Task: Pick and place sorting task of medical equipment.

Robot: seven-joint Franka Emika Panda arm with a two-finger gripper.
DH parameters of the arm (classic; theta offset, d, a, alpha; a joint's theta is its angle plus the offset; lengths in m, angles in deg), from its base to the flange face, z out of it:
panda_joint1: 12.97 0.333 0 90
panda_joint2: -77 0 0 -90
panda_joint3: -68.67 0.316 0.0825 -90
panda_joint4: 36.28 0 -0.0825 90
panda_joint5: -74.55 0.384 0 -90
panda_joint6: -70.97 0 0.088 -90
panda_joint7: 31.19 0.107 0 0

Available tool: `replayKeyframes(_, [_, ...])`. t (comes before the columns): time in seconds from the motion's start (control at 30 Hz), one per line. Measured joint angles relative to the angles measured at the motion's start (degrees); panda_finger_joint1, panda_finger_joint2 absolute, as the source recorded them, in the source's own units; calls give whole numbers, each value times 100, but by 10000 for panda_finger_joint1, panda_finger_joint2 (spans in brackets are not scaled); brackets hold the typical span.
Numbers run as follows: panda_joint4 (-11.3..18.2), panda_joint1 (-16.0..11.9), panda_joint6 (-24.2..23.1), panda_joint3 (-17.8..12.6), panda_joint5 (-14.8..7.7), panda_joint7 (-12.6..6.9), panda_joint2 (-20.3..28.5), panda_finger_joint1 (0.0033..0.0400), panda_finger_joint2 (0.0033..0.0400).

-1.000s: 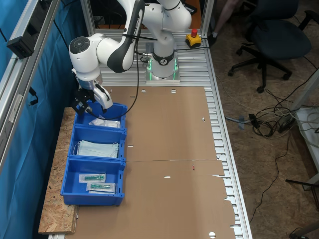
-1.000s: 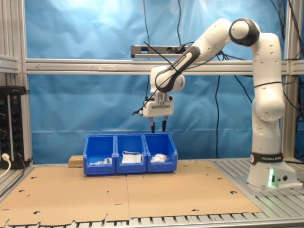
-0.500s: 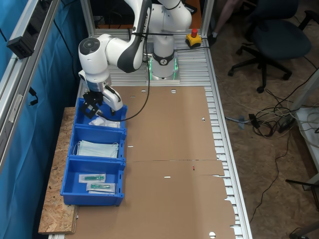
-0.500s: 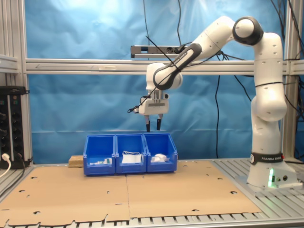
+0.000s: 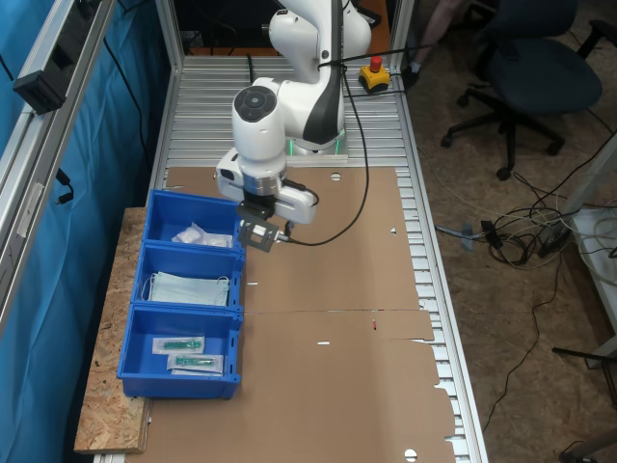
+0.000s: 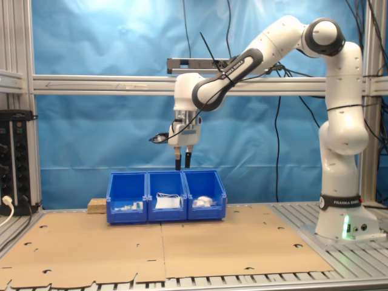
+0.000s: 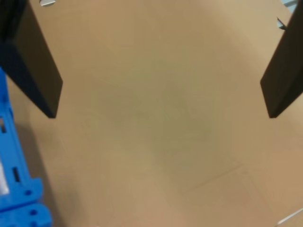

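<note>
Black fingers (image 7: 33, 71) stand spread wide on my wrist view with only brown cardboard (image 7: 156, 132) between them, so the gripper (image 5: 256, 234) is open and carries nothing. I see it hanging high above the cardboard sheet, just beside the row of blue bins (image 5: 137, 280) in the first exterior view. In the second exterior view the gripper (image 6: 182, 162) hangs above the bins. The white packet (image 5: 201, 234) lies in the end bin nearest the robot's base; I see the packet (image 6: 203, 200) in the second exterior view's rightmost bin.
</note>
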Motion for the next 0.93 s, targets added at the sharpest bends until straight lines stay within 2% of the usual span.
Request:
replayKeyframes(0.07, [-13, 13, 3, 95, 0, 0, 0, 400, 400])
replayKeyframes(0.27, [-143, 11, 164, 649, 0, 0, 1, 400, 400])
replayKeyframes(0.3, [-213, -4, 271, 821, 0, 0, 3, 400, 400])
replayKeyframes(0.53, [-468, -129, 732, 1332, 0, 0, 71, 400, 400])
replayKeyframes(0.7, [-579, -213, 1028, 1535, 0, 0, 170, 400, 400])
replayKeyframes(0.93, [-649, -302, 1343, 1634, 0, 0, 274, 400, 400])
